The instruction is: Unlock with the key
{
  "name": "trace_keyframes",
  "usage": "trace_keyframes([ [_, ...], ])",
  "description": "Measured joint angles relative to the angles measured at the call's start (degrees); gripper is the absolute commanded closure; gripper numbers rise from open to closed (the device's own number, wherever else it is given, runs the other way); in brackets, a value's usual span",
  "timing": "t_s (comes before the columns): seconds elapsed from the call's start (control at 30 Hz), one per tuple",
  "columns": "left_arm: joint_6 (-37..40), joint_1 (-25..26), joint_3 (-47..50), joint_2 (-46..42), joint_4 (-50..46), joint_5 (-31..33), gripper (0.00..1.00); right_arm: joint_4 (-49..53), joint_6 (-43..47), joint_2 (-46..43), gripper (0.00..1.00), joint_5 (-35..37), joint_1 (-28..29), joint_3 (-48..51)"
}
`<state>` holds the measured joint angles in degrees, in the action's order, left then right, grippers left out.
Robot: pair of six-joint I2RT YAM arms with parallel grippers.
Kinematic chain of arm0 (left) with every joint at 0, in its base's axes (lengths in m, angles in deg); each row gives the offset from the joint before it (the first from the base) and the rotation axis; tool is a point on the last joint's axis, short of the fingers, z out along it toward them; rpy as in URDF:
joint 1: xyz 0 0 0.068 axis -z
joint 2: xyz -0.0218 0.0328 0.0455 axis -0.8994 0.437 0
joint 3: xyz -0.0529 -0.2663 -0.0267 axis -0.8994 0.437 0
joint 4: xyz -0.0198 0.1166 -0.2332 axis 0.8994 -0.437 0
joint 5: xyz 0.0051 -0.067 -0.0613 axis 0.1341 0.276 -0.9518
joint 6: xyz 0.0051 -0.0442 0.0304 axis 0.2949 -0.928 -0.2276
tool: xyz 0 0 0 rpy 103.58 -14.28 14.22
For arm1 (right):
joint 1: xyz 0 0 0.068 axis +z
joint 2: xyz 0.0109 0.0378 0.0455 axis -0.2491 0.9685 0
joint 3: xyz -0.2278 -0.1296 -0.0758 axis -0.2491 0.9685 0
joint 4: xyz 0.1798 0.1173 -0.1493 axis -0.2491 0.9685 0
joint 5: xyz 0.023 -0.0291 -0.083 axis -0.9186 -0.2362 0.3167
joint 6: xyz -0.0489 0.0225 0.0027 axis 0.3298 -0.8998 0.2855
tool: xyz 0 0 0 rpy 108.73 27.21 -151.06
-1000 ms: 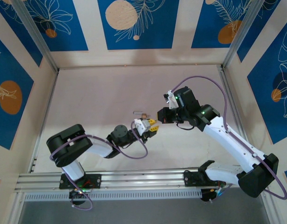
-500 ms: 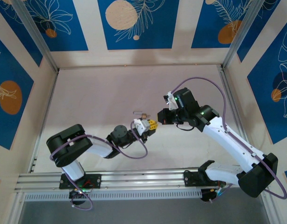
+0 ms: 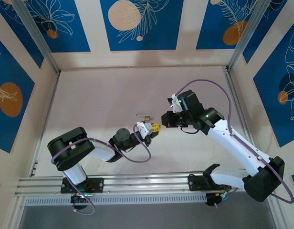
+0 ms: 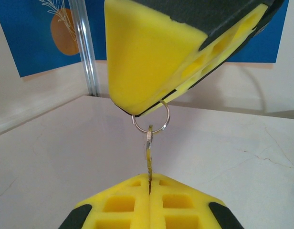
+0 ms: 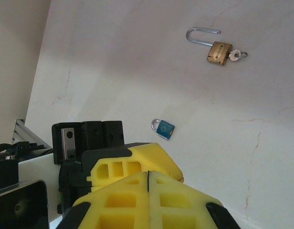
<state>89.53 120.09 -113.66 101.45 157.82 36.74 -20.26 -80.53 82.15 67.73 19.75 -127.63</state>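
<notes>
Yellow-tipped, the left gripper (image 4: 149, 183) is pressed together on the key (image 4: 149, 160). The left wrist view shows the key edge-on, a thin silver strip standing upright out of the seam between the two pads. The top of the key hangs on a silver key ring (image 4: 151, 118). The ring runs up into the seam of the right gripper (image 4: 148, 109), whose yellow fingers are also closed, pinching the ring from above. The key thus spans the short gap between the two grippers and is held clear of the table (image 3: 99, 95).

From the top camera, the two grippers meet tip to tip just beside the padlock (image 3: 146, 117), on its side toward the right arm and slightly nearer the arm bases. The key is too small to make out there.

In the right wrist view the brass padlock lies flat on the pale table. One leg of its silver shackle (image 5: 200, 31) appears to end free of the body. A small silver key (image 5: 237, 55) sticks out of the end of the body opposite the shackle. A small blue piece with a silver loop (image 5: 163, 129) lies on the table well apart from the padlock, on the side toward the grippers. It is a small padlock.
</notes>
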Motion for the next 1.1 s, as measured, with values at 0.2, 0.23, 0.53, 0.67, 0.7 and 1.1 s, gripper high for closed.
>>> trace_keyframes([
  [0.2, 0.72, 0.0, 0.37, -0.98, -1.2, 0.96, 1.0, -0.15, 0.0, -0.02, 1.0, -0.02, -0.9, 0.83],
  [0.23, 0.98, 0.0, 0.39, -1.27, -1.66, 1.01, 1.0, -0.22, 0.0, -0.02, 1.0, -0.02, -1.01, 0.98],
  [0.53, 1.57, 0.0, 0.48, -3.06, -4.7, 0.98, 1.0, -0.5, 0.0, -0.04, 1.0, -0.26, -1.2, 1.68],
  [0.67, 1.57, 0.0, 0.48, -3.23, -5.49, 0.92, 1.0, -0.5, 0.0, -0.04, 1.0, -0.37, -1.18, 1.68],
  [0.7, 1.57, 0.0, 0.48, -3.23, -5.6, 0.92, 0.99, -0.5, 0.0, -0.04, 1.0, -0.46, -1.18, 1.68],
  [1.1, 2.43, 0.0, 0.35, -3.23, -7.69, -0.2, 0.81, -1.03, -0.02, -0.04, 1.0, -0.87, -0.15, 1.68],
])
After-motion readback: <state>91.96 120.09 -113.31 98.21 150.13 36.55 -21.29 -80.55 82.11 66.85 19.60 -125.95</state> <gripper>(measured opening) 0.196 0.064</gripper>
